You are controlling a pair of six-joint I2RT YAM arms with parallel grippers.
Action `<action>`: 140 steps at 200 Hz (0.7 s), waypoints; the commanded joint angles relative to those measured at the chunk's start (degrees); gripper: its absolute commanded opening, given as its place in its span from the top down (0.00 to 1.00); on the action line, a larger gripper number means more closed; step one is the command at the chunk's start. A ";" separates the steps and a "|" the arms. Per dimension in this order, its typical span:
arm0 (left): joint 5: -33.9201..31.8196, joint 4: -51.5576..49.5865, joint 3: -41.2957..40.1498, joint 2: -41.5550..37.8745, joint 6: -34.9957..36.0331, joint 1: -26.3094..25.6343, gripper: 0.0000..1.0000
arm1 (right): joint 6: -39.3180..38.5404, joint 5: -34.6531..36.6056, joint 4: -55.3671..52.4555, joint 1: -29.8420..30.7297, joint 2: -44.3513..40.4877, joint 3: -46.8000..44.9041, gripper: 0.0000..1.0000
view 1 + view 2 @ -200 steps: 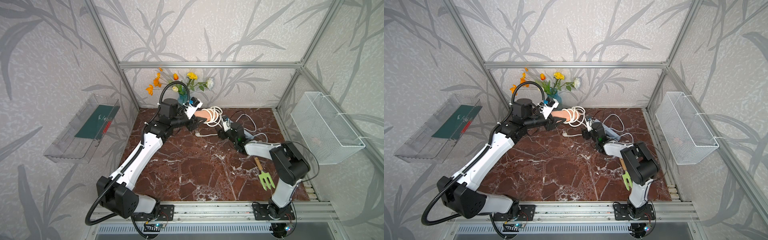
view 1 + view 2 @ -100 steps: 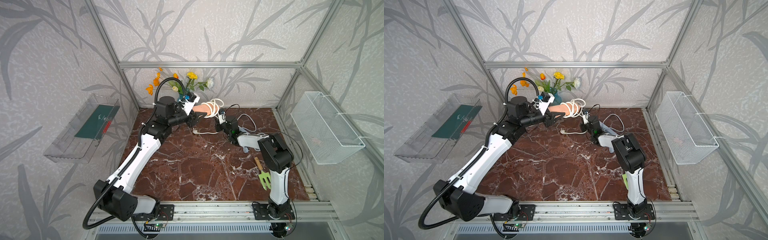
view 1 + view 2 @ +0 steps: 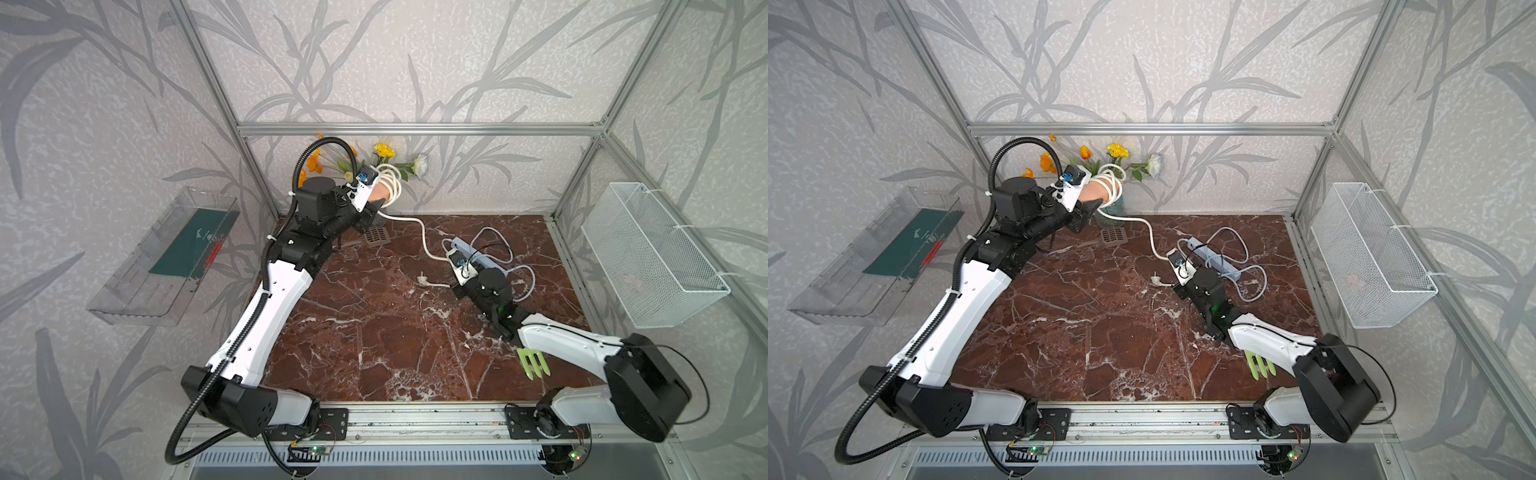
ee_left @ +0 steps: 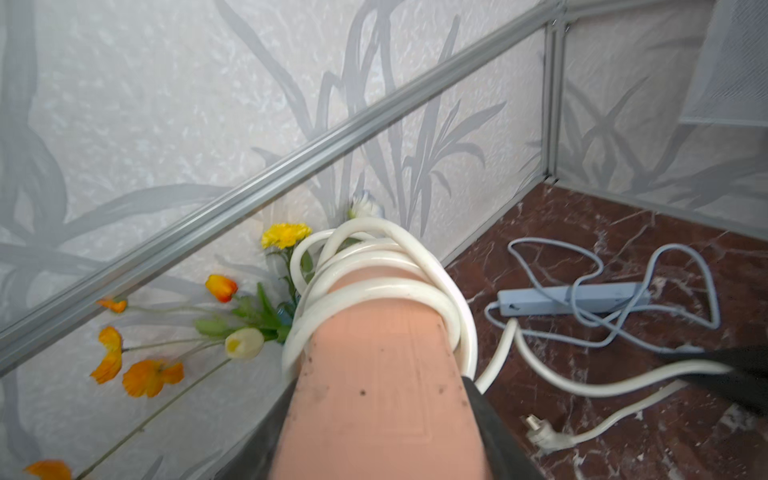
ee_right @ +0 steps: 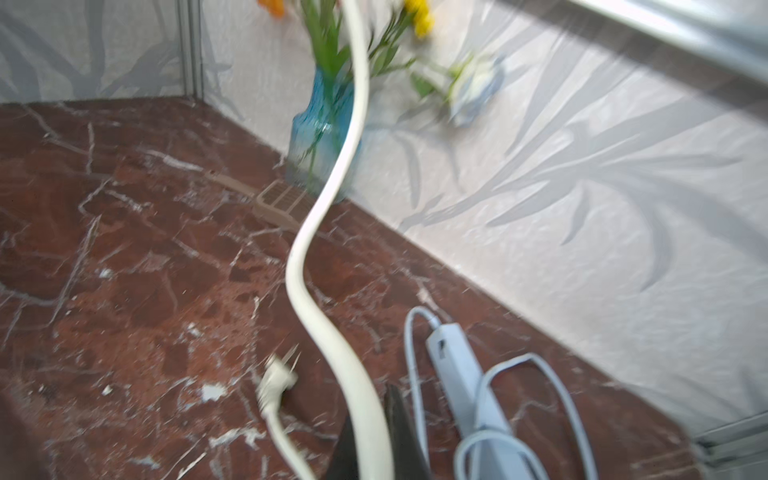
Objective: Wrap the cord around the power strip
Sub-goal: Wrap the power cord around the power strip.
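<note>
Cord (image 4: 374,286) loops several times around the power strip (image 4: 374,361) clamped in the left gripper (image 3: 371,206); right gripper (image 5: 370,444) pinches the unwound tail, plug (image 3: 423,279) loose.

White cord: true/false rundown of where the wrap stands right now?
1. The white cord is coiled around the peach power strip. True.
2. The left gripper is empty. False: it holds that strip, raised by the flowers.
3. The right gripper is shut on the white cord. True.
4. The white plug hangs in the air. True.
</note>
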 commanded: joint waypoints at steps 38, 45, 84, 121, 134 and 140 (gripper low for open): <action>9.76 -10.71 -2.91 6.38 6.70 1.22 1.00 | -10.32 -4.66 -2.73 -0.41 -4.94 20.99 1.00; 12.32 -11.78 -3.19 6.67 7.07 1.03 1.00 | -9.63 -5.05 -1.66 -0.50 -2.95 23.49 1.00; 25.12 -17.48 -4.64 5.84 10.66 -2.86 1.00 | -5.11 -7.76 -3.08 -5.20 10.94 41.11 1.00; 39.96 -14.87 -8.15 -0.41 5.36 -4.74 1.00 | 0.32 -8.38 -10.34 -11.80 24.54 55.31 1.00; 44.21 -11.20 -9.55 -3.48 1.73 -4.57 1.00 | 1.24 -9.01 -12.99 -13.40 28.89 58.03 1.00; 45.71 -9.75 -9.78 -4.66 0.36 -4.32 1.00 | 2.06 -9.20 -13.84 -14.08 30.52 58.64 1.00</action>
